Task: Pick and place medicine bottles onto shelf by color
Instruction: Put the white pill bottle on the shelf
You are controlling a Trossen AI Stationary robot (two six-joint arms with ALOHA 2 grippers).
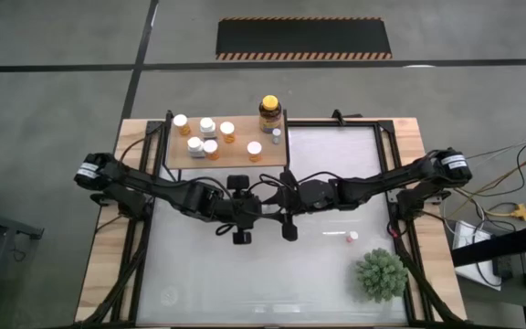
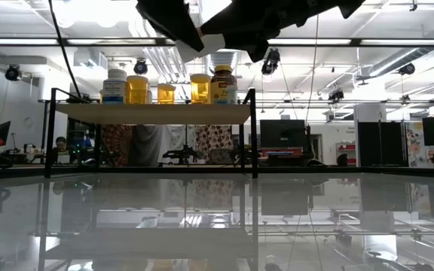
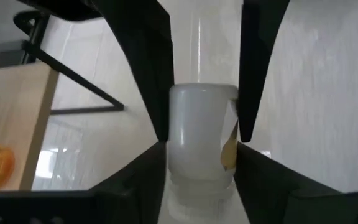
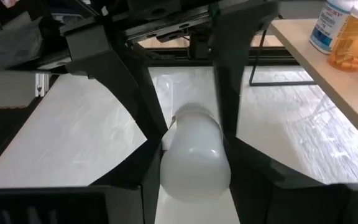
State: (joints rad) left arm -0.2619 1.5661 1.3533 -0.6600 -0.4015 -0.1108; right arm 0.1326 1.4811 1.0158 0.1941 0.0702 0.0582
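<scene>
Nearest on the bench, at about 5 o'clock, stood a spiky green plant. Just beyond it, at about 4 o'clock, a tiny white-capped bottle lay alone on the white top, well apart from both arms.

At the middle of the bench the two arms met tip to tip. The left end effector came in from 9 o'clock and the right end effector from 3 o'clock. The left wrist view showed a white bottle sitting between the left fingers, which pressed against its two sides in a grip. The right wrist view showed a rounded white bottle between the right fingers too, gripped on both sides, with the other arm's dark frame right behind it. I could not tell whether it was one bottle shared by both.

Farther back, at about 11 o'clock, stood the shelf, a light-wood board on a thin black frame. White bottles and orange bottles stood upright on it in a loose cluster. A dark amber jar with a yellow cap stood at the board's far corner, near 12 o'clock.
</scene>
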